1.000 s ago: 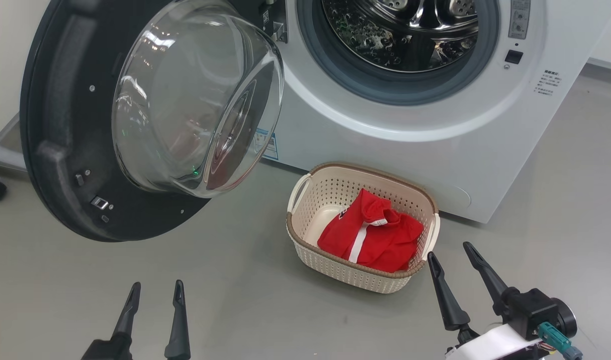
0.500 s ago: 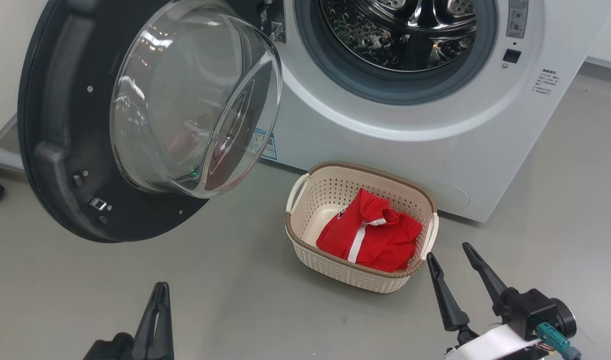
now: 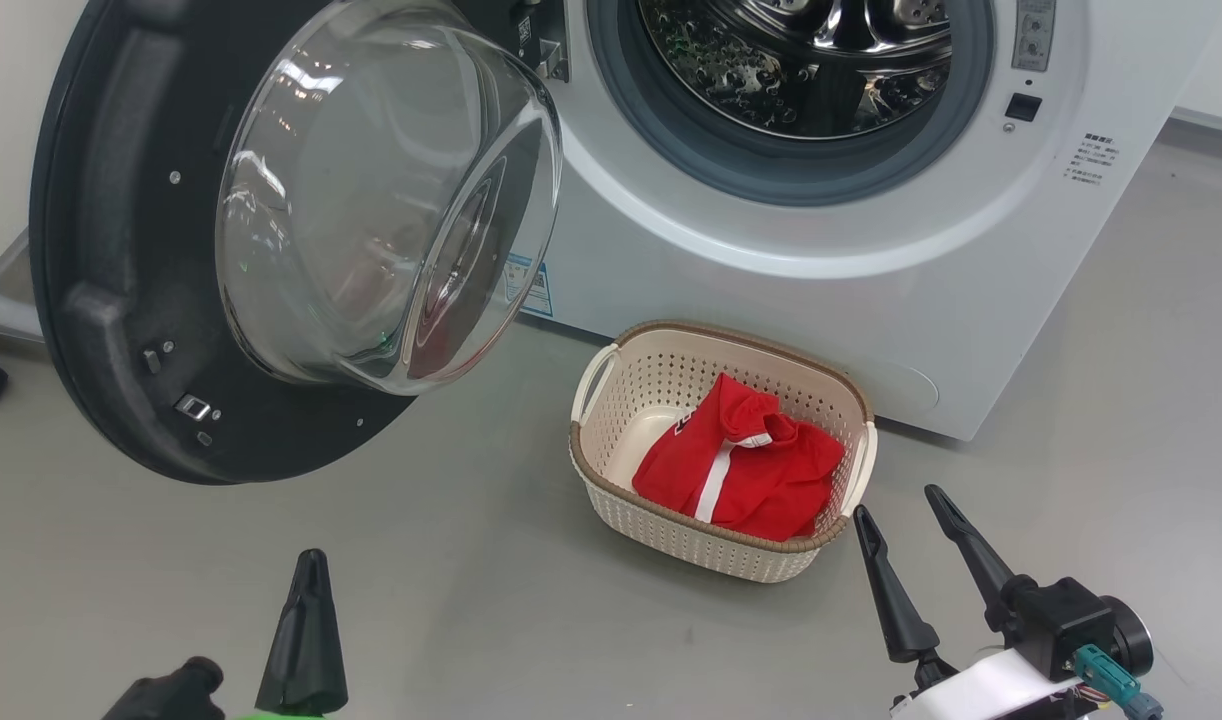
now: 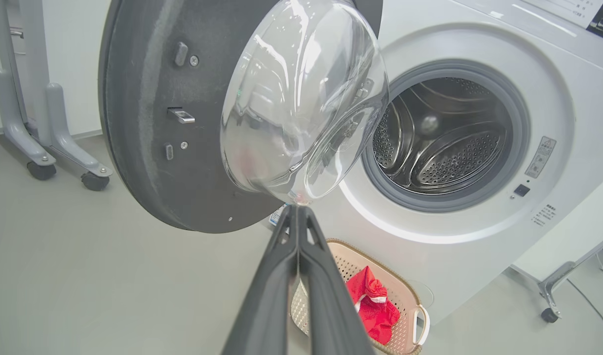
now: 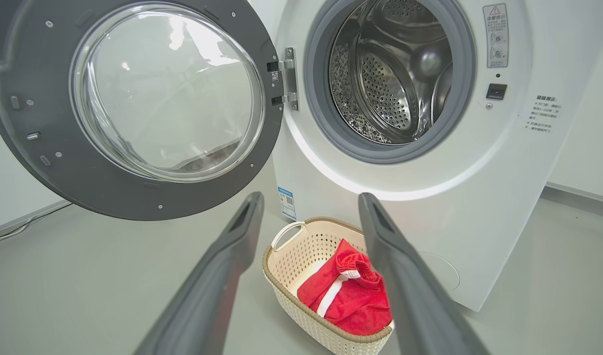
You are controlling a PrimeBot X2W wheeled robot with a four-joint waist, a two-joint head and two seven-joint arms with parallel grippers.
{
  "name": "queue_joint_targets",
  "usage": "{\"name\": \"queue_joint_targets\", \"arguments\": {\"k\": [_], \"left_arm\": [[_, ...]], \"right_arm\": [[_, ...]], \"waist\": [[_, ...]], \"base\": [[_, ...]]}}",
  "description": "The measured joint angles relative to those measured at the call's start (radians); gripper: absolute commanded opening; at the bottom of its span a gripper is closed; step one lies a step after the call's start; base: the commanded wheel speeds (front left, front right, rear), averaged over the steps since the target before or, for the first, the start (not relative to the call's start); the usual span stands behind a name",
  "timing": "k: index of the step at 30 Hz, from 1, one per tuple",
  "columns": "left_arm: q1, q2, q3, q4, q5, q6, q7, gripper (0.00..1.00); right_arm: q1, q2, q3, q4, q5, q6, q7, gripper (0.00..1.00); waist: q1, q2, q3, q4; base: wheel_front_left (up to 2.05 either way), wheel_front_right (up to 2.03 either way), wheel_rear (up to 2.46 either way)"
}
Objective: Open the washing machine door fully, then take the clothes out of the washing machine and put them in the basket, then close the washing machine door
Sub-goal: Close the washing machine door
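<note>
Grey floor [image 3: 491,580] beneath basket [image 3: 691,545], pale wall [image 3: 1,120]

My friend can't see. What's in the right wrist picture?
A red jersey lies in a cream basket on the floor before a white washing machine. Its round door stands open to the left, and the right gripper's fingers are spread apart.

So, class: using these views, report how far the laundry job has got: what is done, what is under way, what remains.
Done: the washing machine door stands wide open, and the clothes lie in the basket; the washing machine looks empty inside. In hand: nothing held; the left tool is shut, the right tool open. Left: closing the door.
</note>
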Motion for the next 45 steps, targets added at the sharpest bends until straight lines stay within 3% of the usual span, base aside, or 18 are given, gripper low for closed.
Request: {"name": "queue_joint_targets", "arguments": {"k": [8, 15, 24, 31, 35, 45], "left_arm": [[-0.003, 0.001, -0.003, -0.139, -0.492, -0.106, -0.012, 0.00], [-0.007, 0.000, 0.089, -0.222, -0.803, -0.174, -0.029, 0.00], [-0.036, 0.013, 0.316, -0.225, -0.832, -0.184, -0.036, 0.00], [-0.105, 0.126, 0.459, -0.163, -0.915, -0.181, -0.007, 0.00], [-0.144, 0.168, 0.495, -0.110, -0.981, -0.164, 0.033, 0.00], [-0.257, 0.304, 0.543, 0.095, -1.135, -0.049, 0.204, 0.00]], "right_arm": [[0.000, -0.001, 0.000, -0.001, -0.001, 0.000, 0.000, 1.00], [0.000, -0.002, 0.001, -0.003, -0.009, 0.000, 0.000, 1.00], [0.000, -0.003, 0.002, -0.007, -0.009, 0.000, 0.000, 1.00], [0.000, -0.005, 0.002, -0.014, -0.009, 0.000, 0.000, 1.00], [-0.001, -0.008, 0.000, -0.017, -0.009, 0.000, 0.000, 1.00], [-0.006, -0.030, 0.007, -0.024, -0.016, 0.005, 0.000, 1.00]], "waist": [[0.0000, 0.0000, 0.001, 0.001], [0.0000, 0.0000, 0.005, 0.001], [0.0000, 0.0000, 0.012, -0.001], [0.0000, -0.0001, 0.022, -0.002], [0.0000, 0.0000, 0.029, -0.003], [0.0000, 0.0000, 0.051, -0.014]], "base": [[0.00, 0.00, 0.00], [0.00, 0.00, 0.00], [0.00, 0.00, 0.00], [0.00, 0.00, 0.00], [0.00, 0.00, 0.00], [0.00, 0.00, 0.00]]}}
